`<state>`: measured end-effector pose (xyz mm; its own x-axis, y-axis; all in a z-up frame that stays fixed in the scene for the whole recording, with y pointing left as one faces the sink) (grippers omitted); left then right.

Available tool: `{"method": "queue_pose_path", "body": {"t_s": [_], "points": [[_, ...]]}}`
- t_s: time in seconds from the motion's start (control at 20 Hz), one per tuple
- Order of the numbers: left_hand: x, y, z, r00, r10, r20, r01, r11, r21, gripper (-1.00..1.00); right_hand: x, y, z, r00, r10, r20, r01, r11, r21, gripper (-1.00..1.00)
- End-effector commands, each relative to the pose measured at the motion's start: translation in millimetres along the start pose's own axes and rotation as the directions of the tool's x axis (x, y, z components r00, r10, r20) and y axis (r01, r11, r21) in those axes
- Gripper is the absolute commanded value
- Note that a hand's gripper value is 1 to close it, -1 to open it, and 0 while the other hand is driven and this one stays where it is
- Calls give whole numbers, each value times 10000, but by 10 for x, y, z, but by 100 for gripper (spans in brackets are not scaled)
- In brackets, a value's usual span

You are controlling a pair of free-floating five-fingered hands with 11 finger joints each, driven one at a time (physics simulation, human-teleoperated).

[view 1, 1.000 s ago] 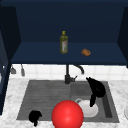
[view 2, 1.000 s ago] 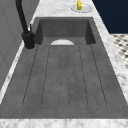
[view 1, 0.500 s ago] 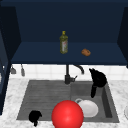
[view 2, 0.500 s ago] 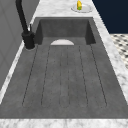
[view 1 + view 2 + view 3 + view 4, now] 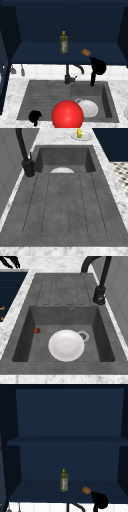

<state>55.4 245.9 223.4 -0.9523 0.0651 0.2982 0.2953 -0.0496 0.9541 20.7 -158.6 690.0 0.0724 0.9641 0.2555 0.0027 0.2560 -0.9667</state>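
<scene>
- Right hand point(image 5: 98, 67), a matte black shape, hangs right of centre in the front view, just below the shelf edge and above the sink's right basin; one finger or the thumb points straight down, and whether the other fingers are spread or curled I cannot tell.
- Nearest to it is a small, rounded brown lump point(image 5: 86, 52) on the shelf point(image 5: 37, 53), just up-left of the hand; at the bottom right of the upper view the two look nearly touching.
- Bottle point(image 5: 63, 42): slim, olive-green, glassy, upright on the shelf, centre frame.
- Left hand point(image 5: 35, 116) floats at lower left over the ribbed drainboard, fingers unclear.
- Glossy red ball point(image 5: 67, 114) sits at bottom centre.
- Round white plate point(image 5: 66, 345) lies flat in the grainy grey sink point(image 5: 25, 331).
- Black curved tap point(image 5: 68, 75) stands behind.
</scene>
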Motion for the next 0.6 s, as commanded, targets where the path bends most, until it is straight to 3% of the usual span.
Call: {"method": "queue_pose_path", "body": {"t_s": [0.0, 0.3, 0.55], "points": [[0, 0, 0, 10000, 0, 0, 0, 10000, 0, 0, 138, -217, -98, 9976, 577, -379, -593, 9974, -405, -100], [0, 0, 0, 10000, 0, 0, 0, 10000, 0, 0, 393, -498, -466, 9962, 781, -376, -792, 9964, -295, -100], [0, 0, 0, 10000, 0, 0, 0, 10000, 0, 0, 515, -592, -862, 9986, 333, -412, -329, 9994, 119, -100]]}}
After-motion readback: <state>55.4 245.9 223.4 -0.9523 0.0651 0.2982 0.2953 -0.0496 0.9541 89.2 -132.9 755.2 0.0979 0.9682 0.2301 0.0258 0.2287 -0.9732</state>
